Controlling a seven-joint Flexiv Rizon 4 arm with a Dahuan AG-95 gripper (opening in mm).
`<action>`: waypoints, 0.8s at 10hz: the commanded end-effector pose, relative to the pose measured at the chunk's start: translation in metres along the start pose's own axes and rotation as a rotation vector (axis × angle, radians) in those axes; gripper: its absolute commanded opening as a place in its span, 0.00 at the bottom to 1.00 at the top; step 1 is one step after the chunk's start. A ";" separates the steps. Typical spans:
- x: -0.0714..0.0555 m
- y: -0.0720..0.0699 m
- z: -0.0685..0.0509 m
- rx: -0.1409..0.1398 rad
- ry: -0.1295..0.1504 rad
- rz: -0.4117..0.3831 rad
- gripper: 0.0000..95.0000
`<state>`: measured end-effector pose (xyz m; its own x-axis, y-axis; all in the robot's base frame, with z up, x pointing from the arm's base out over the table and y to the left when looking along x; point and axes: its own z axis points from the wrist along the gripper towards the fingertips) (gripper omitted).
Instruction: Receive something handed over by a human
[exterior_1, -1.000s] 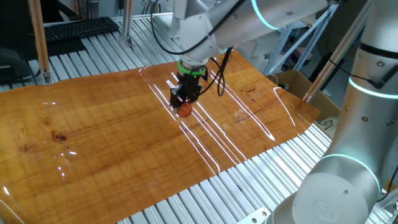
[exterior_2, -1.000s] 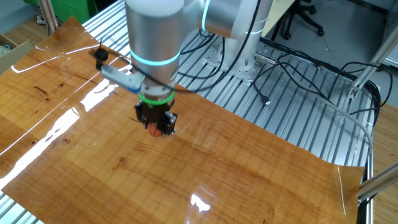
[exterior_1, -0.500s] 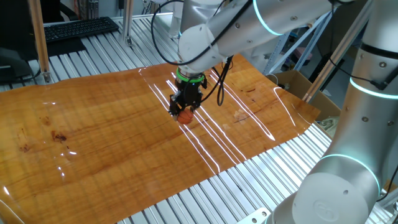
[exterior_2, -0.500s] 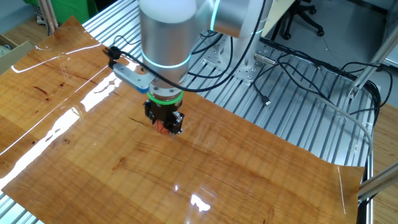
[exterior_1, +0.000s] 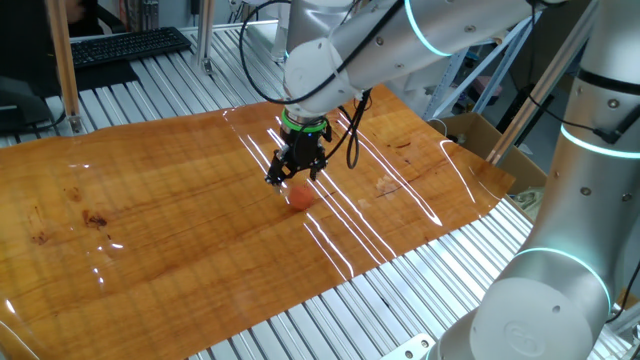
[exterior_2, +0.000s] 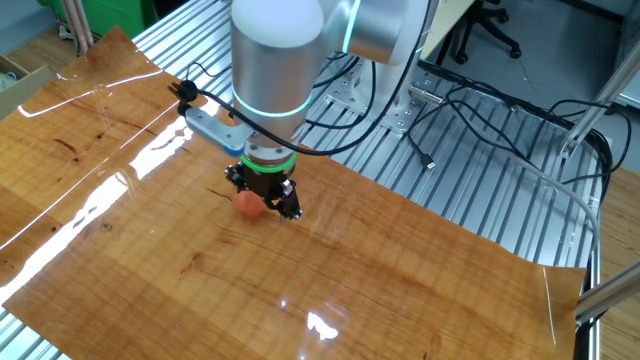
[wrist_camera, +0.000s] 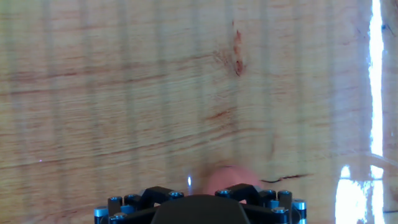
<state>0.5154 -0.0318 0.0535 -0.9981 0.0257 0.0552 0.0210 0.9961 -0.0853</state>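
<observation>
the orange-red ball (exterior_1: 300, 198) sits on the glossy wooden tabletop (exterior_1: 180, 230), and it serves as the marker for everything else here. the gripper (exterior_1: 293, 176) hangs just above and beside it, its black fingers spread apart and not clasping the ball, so the claw is released. from the other fixed view the ball (exterior_2: 249, 203) lies on the wood just beside the gripper (exterior_2: 263, 201), peeking out at the side of the dark fingers and free of them. a green ring circles the wrist right above the ball, and black cables loop off the silver-white arm (exterior_1: 370, 50) over it. in the hand view the ball (wrist_camera: 229, 179) shows as a soft pinkish blur at the bottom edge, partly hidden behind the black gripper body with its blue-tipped screws; the fingertips themselves cannot be made out there. a dark knot in the wood grain (wrist_camera: 237, 55) lies well beyond the ball in that view. a black keyboard (exterior_1: 125, 45) rests on the slatted metal frame well away from the ball, past the far edge of the tabletop. the lower part of the same silver-white arm (exterior_1: 570, 200) with cyan rings stands well apart from the ball, off the board's side.
</observation>
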 end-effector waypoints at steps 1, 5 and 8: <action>0.001 -0.001 -0.002 0.008 0.001 -0.003 1.00; 0.001 0.000 -0.002 0.035 0.012 0.000 1.00; 0.001 0.000 -0.002 0.039 0.018 -0.001 1.00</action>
